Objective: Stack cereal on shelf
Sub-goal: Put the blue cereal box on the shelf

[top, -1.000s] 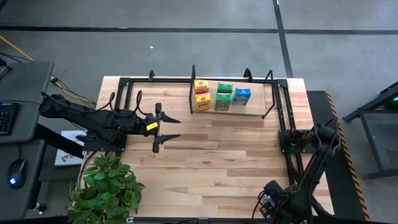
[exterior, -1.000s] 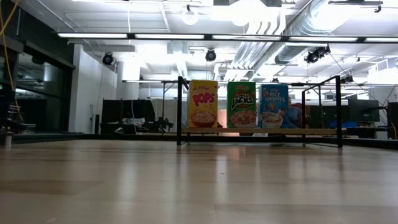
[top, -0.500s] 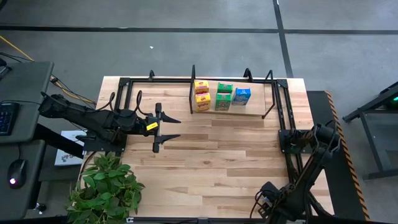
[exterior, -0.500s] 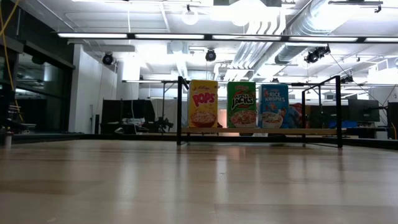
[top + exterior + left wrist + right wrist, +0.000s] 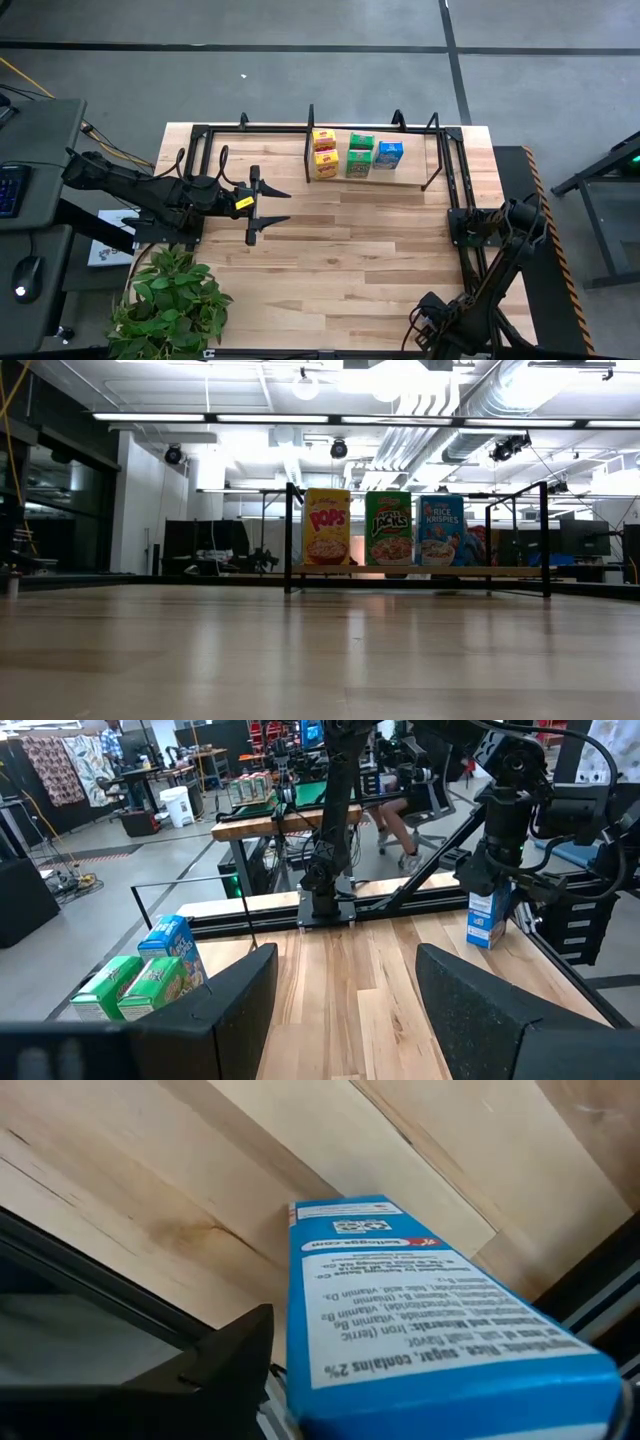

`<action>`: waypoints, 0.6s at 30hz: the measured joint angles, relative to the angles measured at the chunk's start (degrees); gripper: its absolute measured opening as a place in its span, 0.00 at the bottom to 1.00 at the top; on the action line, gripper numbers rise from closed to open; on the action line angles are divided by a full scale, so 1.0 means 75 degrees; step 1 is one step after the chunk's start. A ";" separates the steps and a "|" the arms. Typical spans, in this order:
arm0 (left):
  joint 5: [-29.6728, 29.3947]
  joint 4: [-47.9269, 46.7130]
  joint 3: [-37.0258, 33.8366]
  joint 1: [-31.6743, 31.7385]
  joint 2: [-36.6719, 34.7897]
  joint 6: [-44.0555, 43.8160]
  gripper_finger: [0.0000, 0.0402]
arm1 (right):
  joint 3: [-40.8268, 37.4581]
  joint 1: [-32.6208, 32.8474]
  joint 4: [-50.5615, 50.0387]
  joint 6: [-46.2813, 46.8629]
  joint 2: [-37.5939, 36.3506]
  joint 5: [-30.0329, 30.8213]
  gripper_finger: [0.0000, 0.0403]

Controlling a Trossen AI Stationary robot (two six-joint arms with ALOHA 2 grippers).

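Observation:
The shelf (image 5: 400, 178) stands at the table's far middle, a wooden board in a black tube frame. On it stand two yellow cereal boxes (image 5: 323, 152), two green boxes (image 5: 359, 153) and one blue box (image 5: 389, 154). They also show in the low view (image 5: 388, 528). My left gripper (image 5: 275, 205) is open and empty over the table's left half, pointing right. My right gripper (image 5: 430, 330) is at the near right edge, shut on a second blue cereal box (image 5: 487, 917), which fills the right wrist view (image 5: 430, 1320). My right gripper holds the blue box by its upper part (image 5: 487, 898), between its two fingers; one finger (image 5: 235, 1355) shows beside the box's narrow printed side. The fingers come from above, pointing down. The box hangs upright below them; I cannot tell whether its lower end touches the table.
Black tube rails run along the table's far left (image 5: 215, 128) and right side (image 5: 455, 190). A potted plant (image 5: 170, 300) stands at the near left corner. Bare wood (image 5: 350, 250) lies between the arms, in front of the shelf.
My right gripper has come down slightly at the near edge, still holding the blue box. The boxes on the shelf stand as before.

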 joint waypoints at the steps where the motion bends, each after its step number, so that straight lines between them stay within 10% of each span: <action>1: 0.0000 0.0000 0.0000 0.0000 -0.0002 0.0000 0.57 | 0.0000 -0.0002 0.0000 0.0000 0.0000 0.0006 0.62; 18: 0.0000 0.0000 0.0000 0.0000 -0.0002 0.0000 0.57 | 0.0386 -0.0045 -0.0117 -0.0554 0.0000 0.0116 0.35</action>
